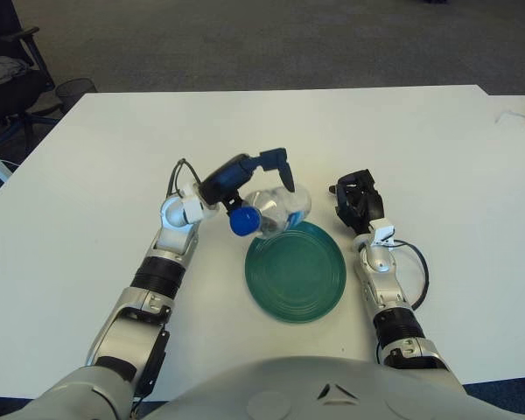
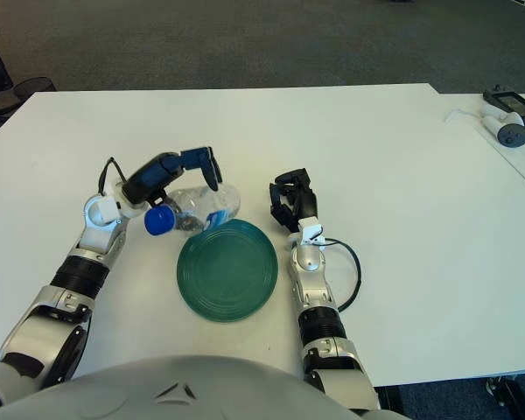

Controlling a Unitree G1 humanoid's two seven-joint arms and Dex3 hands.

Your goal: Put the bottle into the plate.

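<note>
Gripping the clear plastic bottle (image 1: 276, 210) with its blue cap (image 1: 242, 220), the left hand (image 1: 254, 171) holds it over the round green plate's (image 1: 296, 273) far-left rim (plate empty); the right hand (image 1: 357, 199), fingers curled, shows right of the plate on the white bench (image 1: 114, 157).

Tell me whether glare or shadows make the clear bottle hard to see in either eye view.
Left eye view: even light, and the clear plastic bottle with a blue cap shows only small highlights under the left robot hand. Right eye view: soft faint shadows beside the round green plate; the idle right robot hand shows to the plate's right.
</note>
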